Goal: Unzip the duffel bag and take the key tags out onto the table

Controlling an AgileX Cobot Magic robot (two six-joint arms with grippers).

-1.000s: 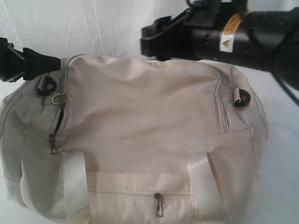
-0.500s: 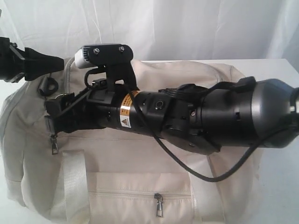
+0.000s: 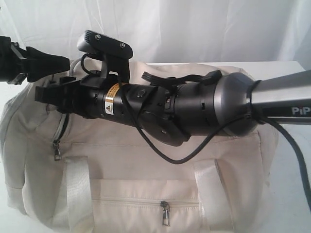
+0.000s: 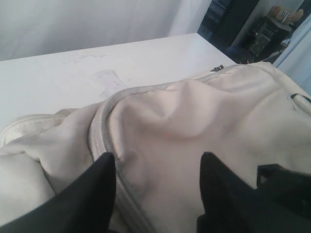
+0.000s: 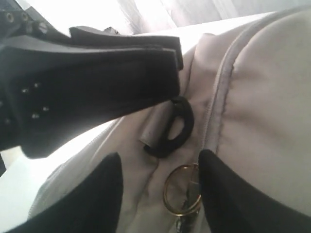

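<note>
The cream duffel bag (image 3: 146, 160) fills the exterior view, its main zipper (image 4: 99, 141) shut. My right gripper (image 3: 43, 94) reaches across the bag's top to its left end. It is open (image 5: 160, 158), with the brass ring zipper pull (image 5: 181, 191) lying between its fingertips, close to one of them. A black strap loop (image 5: 175, 126) sits just beyond the ring. My left gripper (image 3: 60, 64) hovers at the bag's upper left end, open (image 4: 158, 158) over bare fabric beside the zipper. The key tags are hidden.
White webbing handles (image 3: 77, 194) hang down the bag's front. Between them is the zipped front pocket with its pull (image 3: 165, 212). A second grey pull (image 3: 57, 153) hangs at the left end. The white table (image 4: 73, 63) stretches behind the bag. My left gripper's black body (image 5: 97, 82) is close over the right one.
My right arm swung in from the upper right, across the bag to its left end, moving lower; it now covers the brass ring. The left gripper has barely moved.
</note>
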